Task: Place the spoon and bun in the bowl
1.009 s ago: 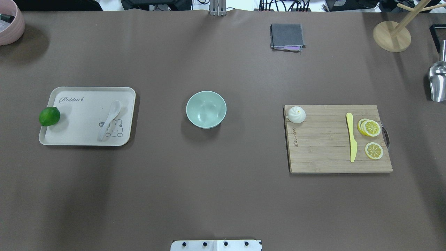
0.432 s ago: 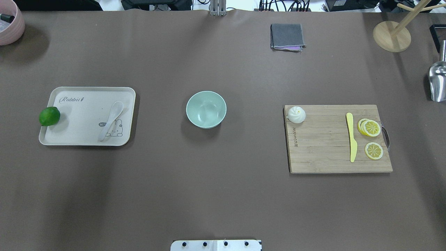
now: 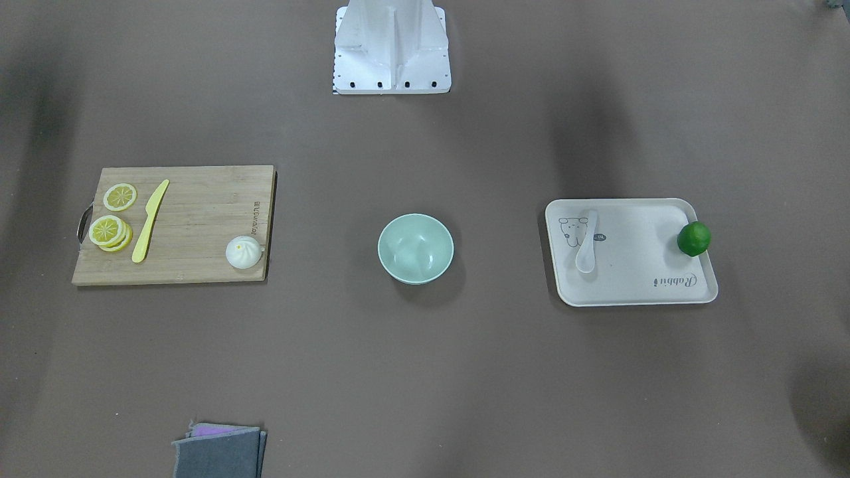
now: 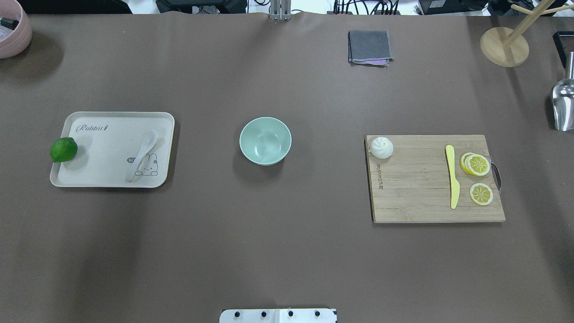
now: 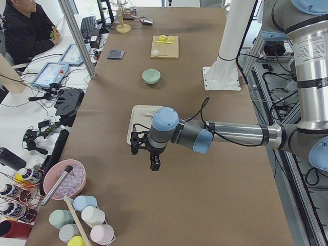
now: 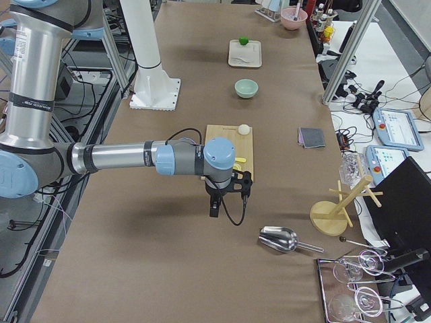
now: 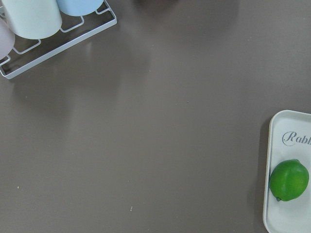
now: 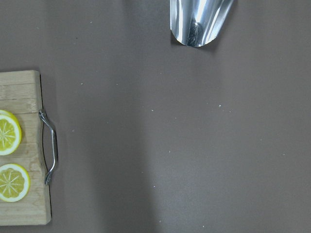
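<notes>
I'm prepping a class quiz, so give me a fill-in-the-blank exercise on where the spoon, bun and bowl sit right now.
1. The white soup spoon lies on the cream tray, which also holds a green ____.
2. The steamed bun sits on a corner of the wooden ____.
3. Neither item is in it yet, so the mint-green bowl is ____.
Missing words: lime; cutting board; empty.
</notes>
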{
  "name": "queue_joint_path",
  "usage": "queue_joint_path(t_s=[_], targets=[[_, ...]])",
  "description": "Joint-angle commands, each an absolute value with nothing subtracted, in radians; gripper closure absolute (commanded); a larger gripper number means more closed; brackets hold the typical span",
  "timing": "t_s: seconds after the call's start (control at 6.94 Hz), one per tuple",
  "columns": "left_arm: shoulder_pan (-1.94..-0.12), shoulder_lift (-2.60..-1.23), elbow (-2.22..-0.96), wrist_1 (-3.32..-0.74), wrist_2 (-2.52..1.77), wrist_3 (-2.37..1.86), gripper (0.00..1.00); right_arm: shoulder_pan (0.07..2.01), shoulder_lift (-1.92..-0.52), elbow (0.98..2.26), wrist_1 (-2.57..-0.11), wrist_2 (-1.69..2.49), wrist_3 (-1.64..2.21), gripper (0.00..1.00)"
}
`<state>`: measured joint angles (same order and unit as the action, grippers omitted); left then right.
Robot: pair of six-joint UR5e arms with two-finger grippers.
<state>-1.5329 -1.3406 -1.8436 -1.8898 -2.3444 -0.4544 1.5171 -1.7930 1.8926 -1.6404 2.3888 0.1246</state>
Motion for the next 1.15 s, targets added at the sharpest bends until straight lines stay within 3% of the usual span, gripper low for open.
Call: queue_joint_path(t_s=[0.0,1.01], targets=[[-1.534,-1.341,-1.845,-1.89,-2.349,-0.456,0.02,1.517,-1.792,1.89,-1.638,2.387,0.127,0.0],[-1.534,-1.378,-1.798,-1.888,-2.348,-0.469,0.02,1.514,-1.784,1.89,-1.638,2.387,0.13,0.0]])
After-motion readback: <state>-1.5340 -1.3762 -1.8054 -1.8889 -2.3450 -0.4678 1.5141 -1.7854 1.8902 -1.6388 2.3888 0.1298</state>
